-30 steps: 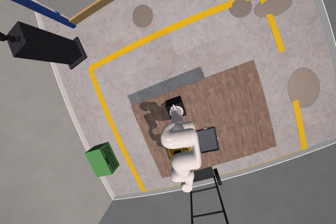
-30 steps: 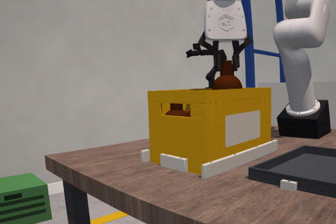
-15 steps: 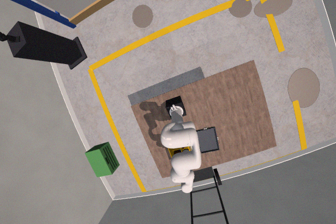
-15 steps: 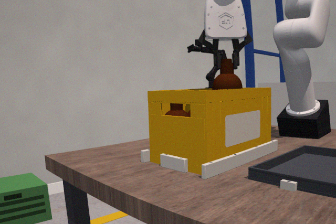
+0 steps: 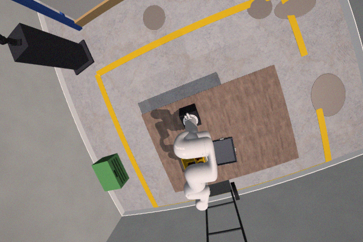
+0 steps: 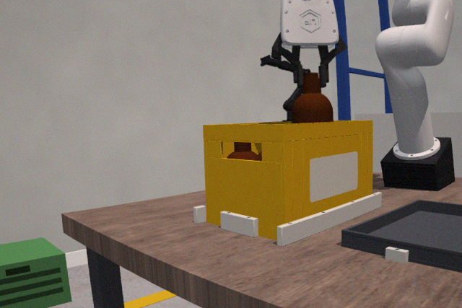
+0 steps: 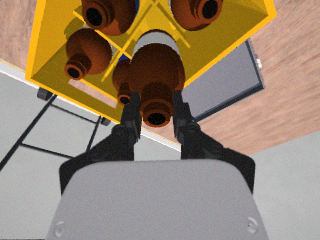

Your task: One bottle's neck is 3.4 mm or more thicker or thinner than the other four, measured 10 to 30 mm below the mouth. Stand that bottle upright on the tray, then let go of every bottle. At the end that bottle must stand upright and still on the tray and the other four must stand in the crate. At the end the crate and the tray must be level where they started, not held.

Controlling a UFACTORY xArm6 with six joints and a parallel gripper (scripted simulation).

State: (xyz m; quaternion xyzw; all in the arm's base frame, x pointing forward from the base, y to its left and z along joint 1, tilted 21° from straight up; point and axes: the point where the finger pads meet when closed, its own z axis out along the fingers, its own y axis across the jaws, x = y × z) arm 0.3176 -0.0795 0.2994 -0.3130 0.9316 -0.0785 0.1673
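Observation:
My gripper (image 6: 312, 81) (image 7: 156, 101) is shut on the neck of a brown bottle (image 6: 312, 107) (image 7: 156, 70). That bottle is upright, its shoulder above the rim of the yellow crate (image 6: 242, 185) (image 7: 36, 45) (image 5: 184, 163); its lower part is hidden inside. In the wrist view other brown bottles stand in the crate: one at the left (image 7: 90, 50), one at the top (image 7: 115, 15), one at the upper right (image 7: 192, 12), and one partly hidden behind the held bottle (image 7: 121, 75). The dark tray (image 5: 225, 151) (image 6: 421, 228) (image 7: 225, 80) lies level beside the crate, with no bottle visible on it.
White rails (image 6: 328, 216) border the crate's foot, and a small white block (image 6: 396, 254) sits at the tray's edge. The black arm base (image 6: 416, 172) stands behind on the wooden table (image 5: 252, 110). Crate dividers separate the bottles. A green cabinet (image 5: 109, 172) (image 6: 33, 270) stands off the table.

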